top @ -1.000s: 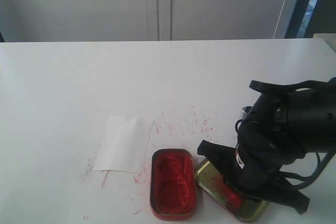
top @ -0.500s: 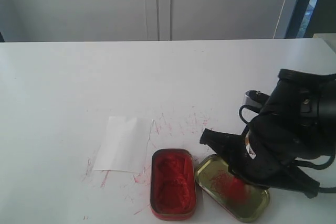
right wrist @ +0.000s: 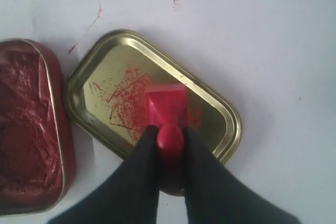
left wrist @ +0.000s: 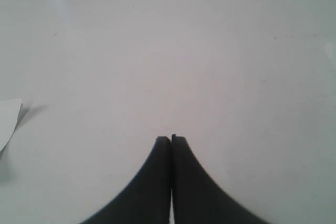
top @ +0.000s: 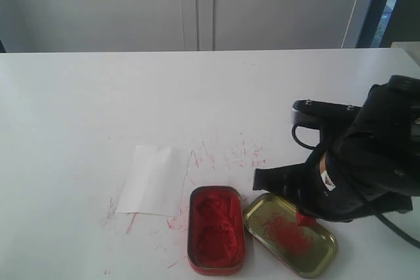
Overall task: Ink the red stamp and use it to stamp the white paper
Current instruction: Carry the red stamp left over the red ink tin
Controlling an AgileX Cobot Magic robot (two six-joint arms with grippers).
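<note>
While the right gripper (right wrist: 169, 140) is closed on the knob of the red stamp (right wrist: 166, 109), the stamp's blocky base sticks out beyond the fingertips and sits over the gold lid (right wrist: 220, 121), above the red smears in it. Whether the base touches the lid or hangs just above it, I cannot tell for sure.

The relation that matters for the next move is sideways. In the exterior view the red tin (top: 216, 269) with the ink paste lies just beside the lid, on its left, almost touching it. The white paper (top: 153, 180) lies further left again and a little farther back on the table (top: 98, 109). So both goals lie in the same direction from the stamp: first the tin, then the paper beyond it.

The tin's long axis runs from near to far in that view, while the lid lies at a slant to it. I judge that a short move to the left should bring the base over the paste.

The left gripper (left wrist: 171, 139) has its fingers pressed together with nothing between them, over bare table. Only a corner of paper shows at the edge of its wrist view. The right arm already has the stamp and is clearly the nearer one to the tin, so inking is its job.
</note>
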